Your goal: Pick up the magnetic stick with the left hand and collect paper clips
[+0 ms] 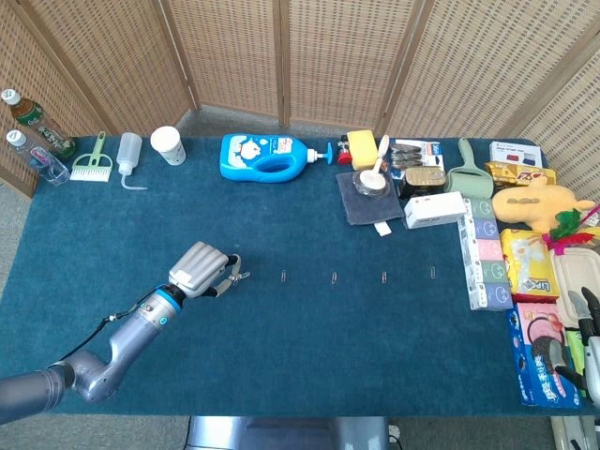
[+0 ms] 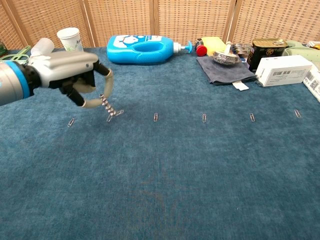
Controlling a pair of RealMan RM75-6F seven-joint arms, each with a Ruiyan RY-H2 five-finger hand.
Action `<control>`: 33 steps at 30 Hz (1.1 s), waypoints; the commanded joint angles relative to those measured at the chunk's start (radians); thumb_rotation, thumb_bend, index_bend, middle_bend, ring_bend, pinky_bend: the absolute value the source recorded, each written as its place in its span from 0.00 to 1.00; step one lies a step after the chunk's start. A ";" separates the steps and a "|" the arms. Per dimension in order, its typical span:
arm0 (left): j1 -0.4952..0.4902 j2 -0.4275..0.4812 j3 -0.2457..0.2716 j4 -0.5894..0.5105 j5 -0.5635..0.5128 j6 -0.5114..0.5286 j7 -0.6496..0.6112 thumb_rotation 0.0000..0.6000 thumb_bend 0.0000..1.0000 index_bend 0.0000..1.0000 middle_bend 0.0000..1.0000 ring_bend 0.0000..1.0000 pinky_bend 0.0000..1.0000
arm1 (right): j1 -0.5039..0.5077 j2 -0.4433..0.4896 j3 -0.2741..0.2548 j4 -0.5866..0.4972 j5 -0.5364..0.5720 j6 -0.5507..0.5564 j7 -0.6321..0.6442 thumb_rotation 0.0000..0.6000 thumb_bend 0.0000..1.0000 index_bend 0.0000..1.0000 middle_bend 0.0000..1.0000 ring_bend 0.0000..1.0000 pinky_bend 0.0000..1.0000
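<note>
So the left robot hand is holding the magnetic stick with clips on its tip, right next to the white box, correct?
Not the white box: the chest view shows that far off. The left robot hand holds the magnetic stick, clips on its tip, near the row's left end, by a loose paper clip.
</note>
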 commanded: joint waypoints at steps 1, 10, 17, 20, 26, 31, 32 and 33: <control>-0.012 0.001 -0.009 -0.007 0.005 0.000 0.003 1.00 0.36 0.62 1.00 1.00 1.00 | -0.003 -0.001 0.001 -0.001 0.001 0.004 0.000 1.00 0.50 0.00 0.02 0.00 0.07; -0.076 -0.044 -0.046 0.016 -0.018 -0.044 0.003 1.00 0.36 0.62 1.00 1.00 1.00 | -0.012 -0.014 -0.002 -0.003 0.001 0.013 -0.010 1.00 0.50 0.00 0.02 0.00 0.07; -0.121 -0.124 -0.056 0.090 -0.060 -0.091 0.015 1.00 0.36 0.62 1.00 1.00 1.00 | -0.016 -0.004 -0.001 -0.017 -0.003 0.023 -0.020 1.00 0.50 0.00 0.02 0.00 0.07; -0.136 -0.156 -0.060 0.124 -0.080 -0.106 0.015 1.00 0.36 0.62 1.00 1.00 1.00 | -0.021 -0.005 -0.002 -0.016 0.001 0.025 -0.017 1.00 0.50 0.00 0.02 0.00 0.07; -0.165 -0.212 -0.069 0.177 -0.089 -0.120 0.002 1.00 0.36 0.62 1.00 1.00 1.00 | -0.027 -0.010 -0.003 -0.010 0.006 0.026 -0.015 1.00 0.50 0.00 0.02 0.00 0.07; -0.183 -0.240 -0.069 0.204 -0.083 -0.120 -0.002 1.00 0.36 0.62 1.00 1.00 1.00 | -0.031 -0.009 -0.002 -0.010 0.012 0.025 -0.015 1.00 0.50 0.00 0.02 0.00 0.07; -0.185 -0.243 -0.071 0.207 -0.083 -0.119 -0.004 1.00 0.36 0.62 1.00 1.00 1.00 | -0.031 -0.009 -0.002 -0.009 0.013 0.025 -0.014 1.00 0.50 0.00 0.02 0.00 0.07; -0.187 -0.244 -0.073 0.209 -0.082 -0.117 -0.007 1.00 0.36 0.62 1.00 1.00 1.00 | -0.031 -0.009 -0.001 -0.008 0.014 0.024 -0.012 1.00 0.50 0.00 0.02 0.00 0.07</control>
